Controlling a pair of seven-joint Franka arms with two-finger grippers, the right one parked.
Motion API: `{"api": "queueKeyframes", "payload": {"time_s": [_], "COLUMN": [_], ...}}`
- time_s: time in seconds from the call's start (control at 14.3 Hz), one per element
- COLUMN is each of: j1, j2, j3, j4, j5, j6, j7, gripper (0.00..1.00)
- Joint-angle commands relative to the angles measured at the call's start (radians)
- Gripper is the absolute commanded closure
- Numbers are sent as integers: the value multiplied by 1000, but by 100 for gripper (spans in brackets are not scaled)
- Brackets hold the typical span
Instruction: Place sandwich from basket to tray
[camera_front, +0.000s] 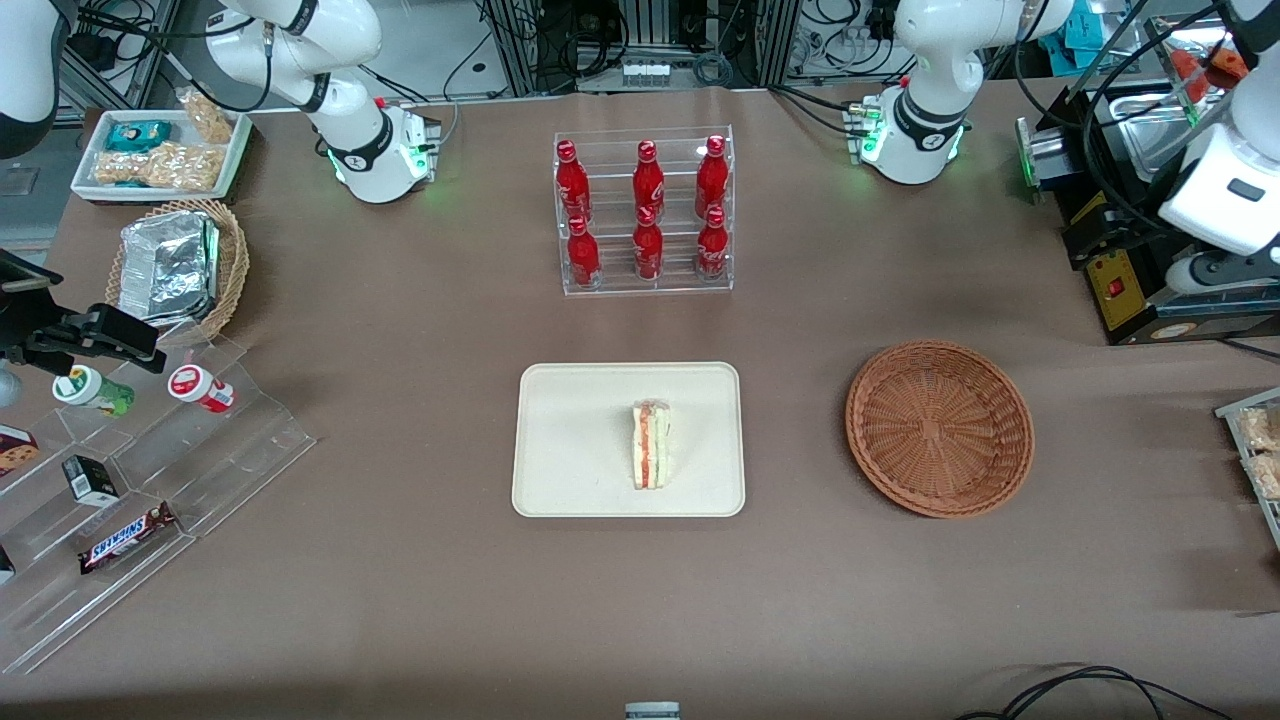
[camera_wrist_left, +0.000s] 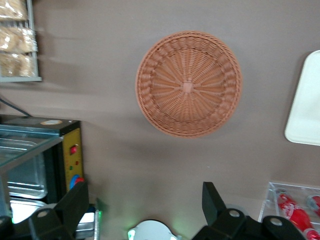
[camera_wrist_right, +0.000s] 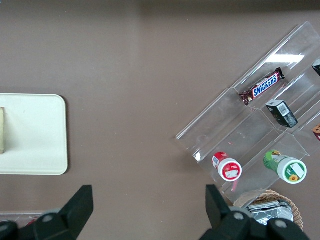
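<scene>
The left arm is raised toward the working arm's end of the table, its gripper (camera_wrist_left: 145, 200) pointing down with fingers (camera_wrist_left: 212, 200) spread wide and holding nothing. Off to the side of the gripper lies the basket (camera_wrist_left: 188, 83), round, reddish-brown wicker, with nothing in it. The wrist view catches only a corner of the tray (camera_wrist_left: 306, 105); the front view shows the whole cream tray (camera_front: 570, 440) with the sandwich (camera_front: 651, 445) on it, a white-bread wedge on edge showing orange-red and green layers, well apart from the gripper.
</scene>
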Motion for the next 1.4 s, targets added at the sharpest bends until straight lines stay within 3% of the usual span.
{"api": "queueKeyframes", "payload": {"time_s": [0.0, 0.35, 1.33], "j1": [26, 17, -72], "j2": [6, 6, 1], "j3": [-4, -2, 84], "j4": [31, 31, 25], "j5": [-60, -91, -85], "j6": [-18, 14, 39], "j7": [21, -64, -66], "gripper": [0, 0, 0]}}
